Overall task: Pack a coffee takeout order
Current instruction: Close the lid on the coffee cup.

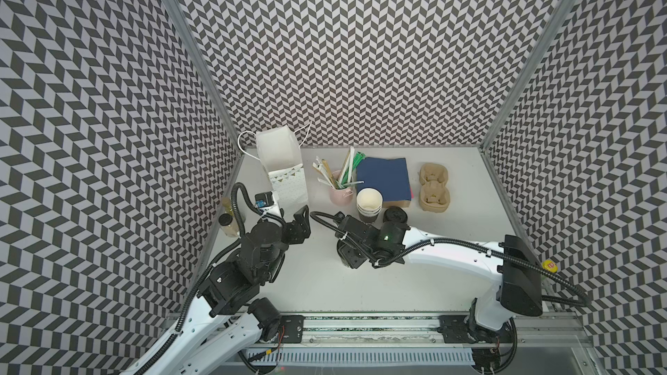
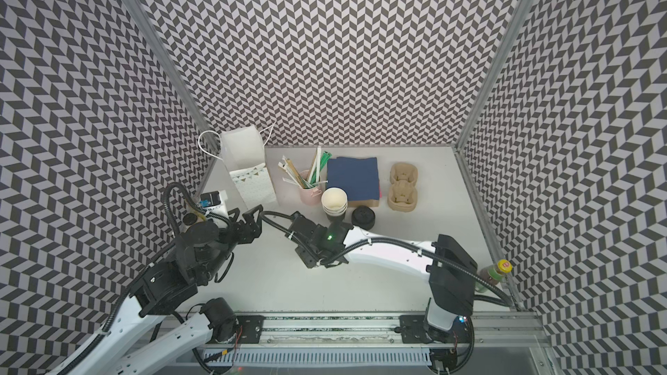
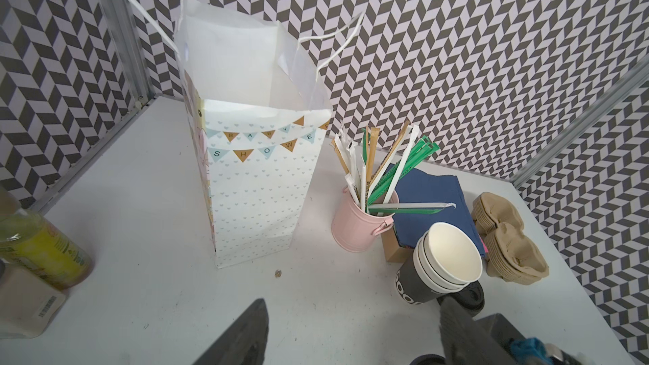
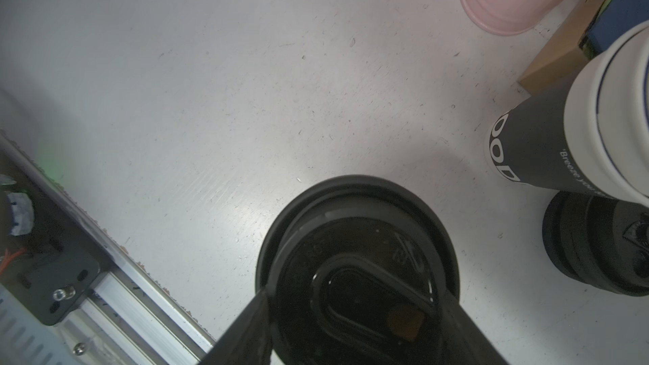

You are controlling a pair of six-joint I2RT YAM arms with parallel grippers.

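Observation:
My right gripper (image 4: 356, 296) is shut on the dark paper cup, and its black lid (image 4: 354, 226) fills the space between both fingers. In the top left view the wrist (image 1: 348, 256) hides only part of the cup, but I cannot tell whether it rests on the table. The navy napkin (image 1: 384, 178) lies at the back on a small brown box. To its right sits the tan two-cup carrier (image 1: 434, 187). My left gripper (image 1: 301, 223) hangs open and empty near the bag, over bare table in the left wrist view (image 3: 351, 331).
An open white gift bag (image 1: 285, 171) stands at the back left. A pink bucket of straws (image 1: 340, 191), a stack of lidless cups (image 1: 369, 205) and a stack of black lids (image 1: 395, 216) crowd the middle. Bottles (image 1: 229, 221) stand by the left wall.

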